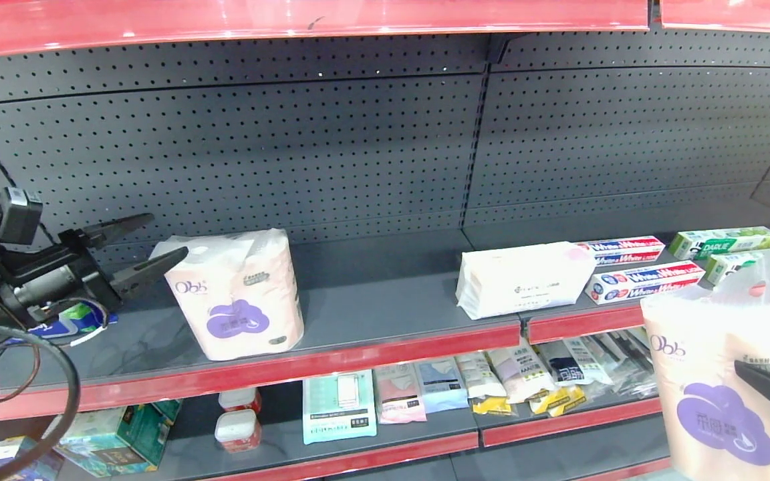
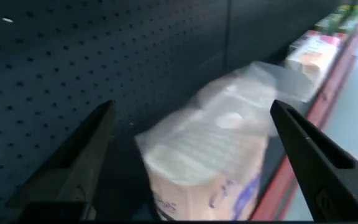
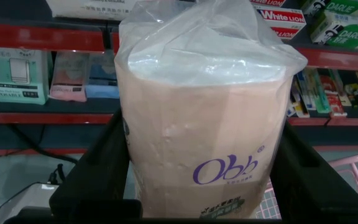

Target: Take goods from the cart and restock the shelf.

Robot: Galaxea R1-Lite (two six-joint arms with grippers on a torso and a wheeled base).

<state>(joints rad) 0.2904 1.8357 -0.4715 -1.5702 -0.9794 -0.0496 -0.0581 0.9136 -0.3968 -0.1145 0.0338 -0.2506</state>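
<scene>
Left gripper (image 1: 167, 235): level with the middle shelf (image 1: 371, 300), at its left end. Jaws released and spread wide. In the left wrist view the fingers (image 2: 73, 168) flank the first toilet-paper pack (image 1: 234, 294). One tip overlaps the pack's upper corner in the head view; cannot tell whether it touches.

First toilet-paper pack: upright on the shelf, left of centre, near the front lip.

Behind the left gripper, a small blue-green packet (image 1: 81, 319) lies flat on the shelf.

Right of centre: a white tissue packet (image 1: 522, 277) lies flat, just beside the red-and-white toothpaste boxes (image 1: 646, 280). Green boxes (image 1: 722, 242) sit farther right.

Lower shelf: a row of sachets (image 1: 425, 391).

Right gripper (image 3: 202, 121): jaws clamped on the sides of the second toilet-paper pack (image 3: 204, 81). The pack is upright, off the shelf, in front of its right end.
</scene>
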